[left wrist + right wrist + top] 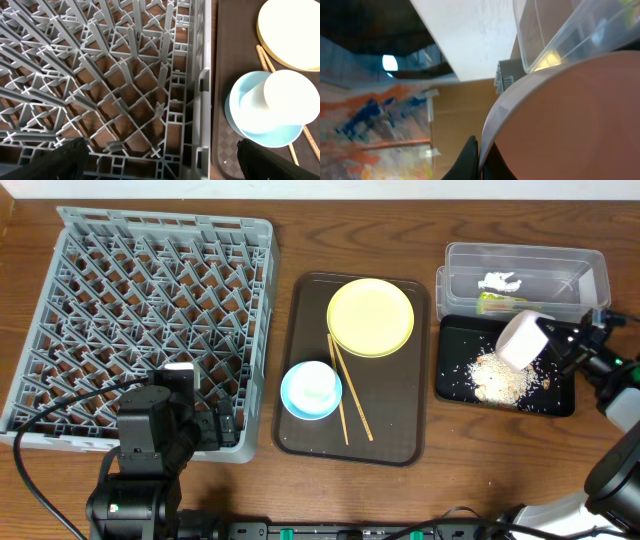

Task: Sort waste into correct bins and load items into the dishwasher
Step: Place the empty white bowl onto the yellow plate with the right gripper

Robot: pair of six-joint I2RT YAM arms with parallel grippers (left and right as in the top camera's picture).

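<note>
While right jaws pinch the cream-white bowl (521, 340) over the black tray (455, 385), we tip crumbs (498, 378); likely racking next; left jaws spread.

The rack (150, 300) is matt grey plastic, the tub (525, 250) clear glossy plastic, the table (300, 240) grained wood, the plate (370, 317) smooth.

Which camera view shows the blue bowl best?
Overhead: the whole blue bowl shows on the brown tray, a white cup in it. In the left wrist view the cup hides part of it; the right wrist view misses it.
</note>
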